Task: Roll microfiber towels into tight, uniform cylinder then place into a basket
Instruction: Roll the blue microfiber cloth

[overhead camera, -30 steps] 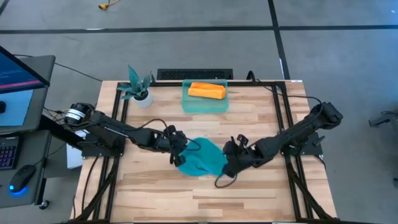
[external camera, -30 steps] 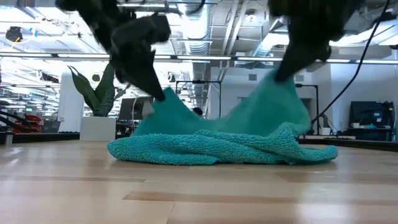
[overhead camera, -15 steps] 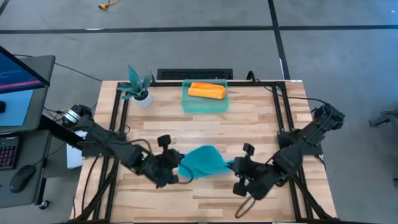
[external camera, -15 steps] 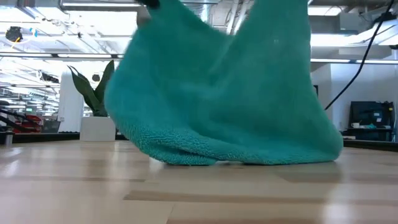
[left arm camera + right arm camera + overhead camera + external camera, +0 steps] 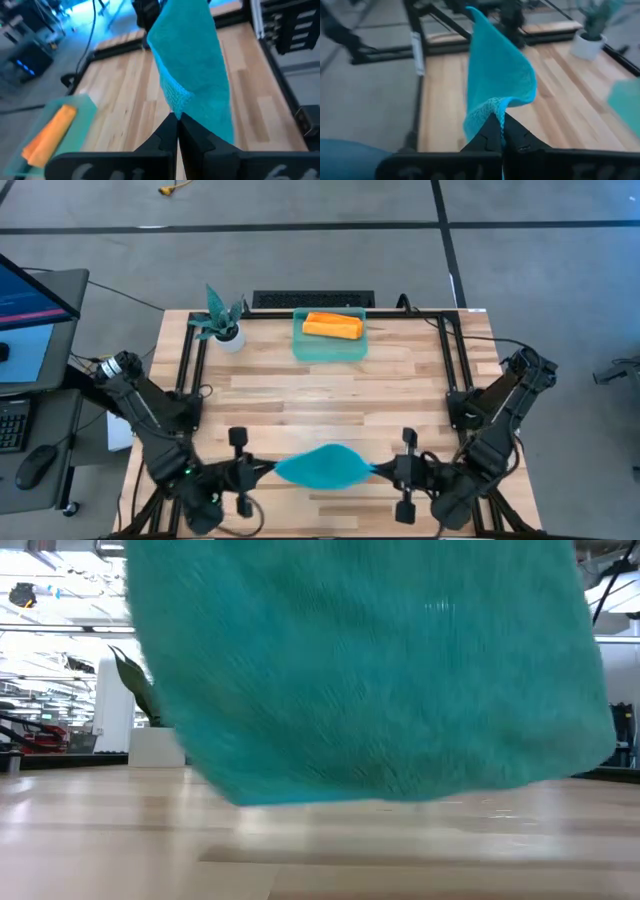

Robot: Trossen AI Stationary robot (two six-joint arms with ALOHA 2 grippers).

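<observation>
the teal towel [image 5: 322, 467] hangs stretched between both hands over the near edge of the tabletop [image 5: 330, 395], its lower hem clear of the wood in the low view. the left hand [image 5: 262, 471] is clamped on one corner, the right hand [image 5: 385, 470] on the opposite corner. the orange towel [image 5: 332, 326] lies rolled in the basket [image 5: 300, 346] at the far side. this looks like the spreading step: next the cloth needs laying flat and smooth on the wood, ready for rolling.
</observation>
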